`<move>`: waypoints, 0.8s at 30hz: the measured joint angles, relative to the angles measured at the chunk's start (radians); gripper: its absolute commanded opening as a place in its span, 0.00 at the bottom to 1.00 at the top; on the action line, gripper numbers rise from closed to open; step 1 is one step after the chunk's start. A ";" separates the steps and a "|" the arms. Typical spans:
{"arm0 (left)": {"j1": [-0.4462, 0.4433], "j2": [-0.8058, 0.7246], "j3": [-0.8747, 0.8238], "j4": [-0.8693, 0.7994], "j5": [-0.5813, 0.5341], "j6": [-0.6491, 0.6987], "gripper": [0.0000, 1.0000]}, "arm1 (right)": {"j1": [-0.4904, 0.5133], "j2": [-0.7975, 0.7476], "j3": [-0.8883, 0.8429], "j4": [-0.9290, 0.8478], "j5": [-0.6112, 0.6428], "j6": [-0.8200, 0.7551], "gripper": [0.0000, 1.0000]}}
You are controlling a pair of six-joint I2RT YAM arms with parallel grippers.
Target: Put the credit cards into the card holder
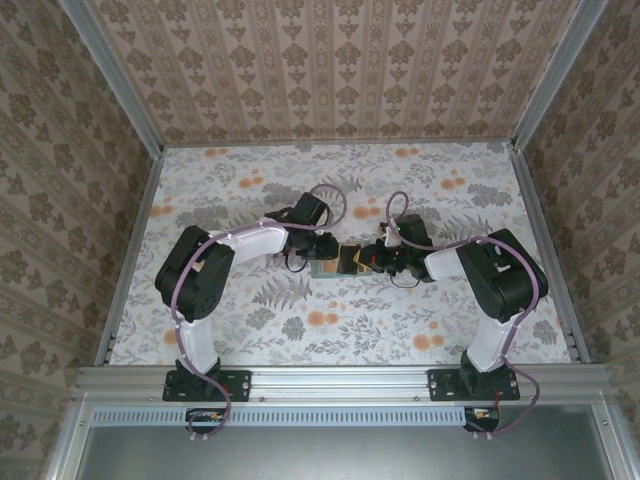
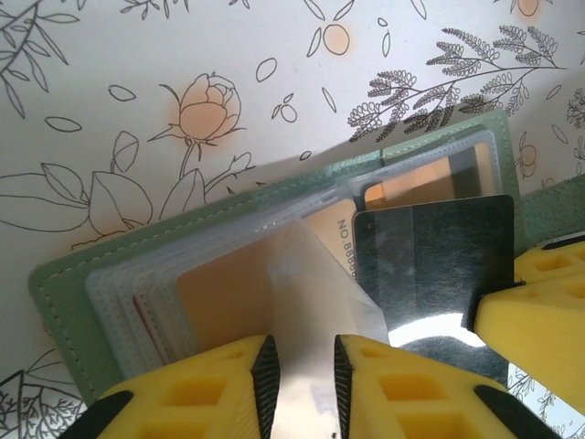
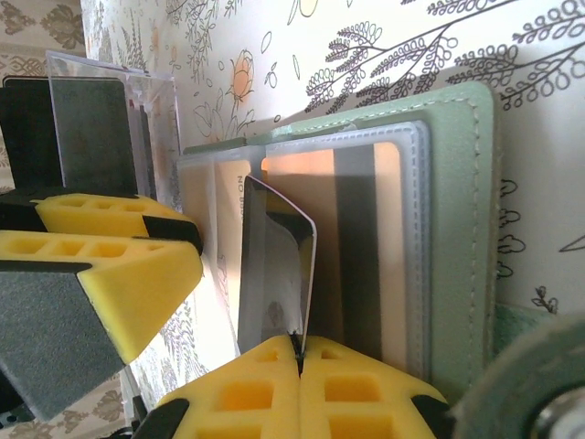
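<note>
- Credit card [image 3: 274,274], dark-faced, pinched by one edge in tightly closed right jaws, held over the open card holder [image 3: 457,229].
- Left jaws slightly parted, clear sleeve [image 2: 311,283] flap running into the gap between yellow fingers [image 2: 210,393].
- Grey-green card holder spread open flat mid-desk, between both arms, directly under both sets of jaws.
- Orange card [image 2: 228,293] with a dark stripe already tucked inside one sleeve of the holder.
- Flowered desk [image 2: 91,55] stretching beyond to the patterned far wall [image 1: 330,70].
</note>
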 measured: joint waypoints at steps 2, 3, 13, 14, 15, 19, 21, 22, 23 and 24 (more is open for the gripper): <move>-0.002 -0.008 -0.007 0.010 0.000 -0.004 0.36 | 0.000 0.000 0.000 -0.001 0.000 -0.004 0.00; -0.004 -0.013 -0.012 0.013 -0.005 -0.005 0.40 | 0.000 0.000 0.000 -0.001 0.000 -0.006 0.00; 0.004 -0.050 -0.030 -0.034 -0.101 -0.006 0.48 | 0.000 0.000 0.000 -0.018 0.000 -0.023 0.00; 0.003 -0.050 -0.030 -0.033 -0.101 -0.006 0.49 | 0.000 0.000 0.000 -0.021 0.000 -0.024 0.00; 0.003 -0.050 -0.030 -0.031 -0.100 -0.007 0.49 | 0.000 0.000 0.000 -0.024 0.000 -0.026 0.00; 0.003 -0.051 -0.031 -0.023 -0.097 -0.007 0.53 | 0.000 0.000 0.000 -0.028 0.000 -0.030 0.00; 0.002 -0.061 -0.041 -0.013 -0.099 -0.007 0.56 | 0.000 0.000 0.001 -0.029 0.000 -0.033 0.00; 0.002 -0.070 -0.050 -0.009 -0.106 -0.007 0.57 | 0.000 0.000 0.001 -0.029 0.000 -0.034 0.00; 0.002 -0.083 -0.062 -0.008 -0.116 -0.008 0.58 | 0.000 0.000 0.001 -0.029 0.000 -0.038 0.00; 0.003 -0.094 -0.072 -0.009 -0.126 -0.008 0.58 | 0.000 0.000 0.001 -0.029 0.000 -0.040 0.00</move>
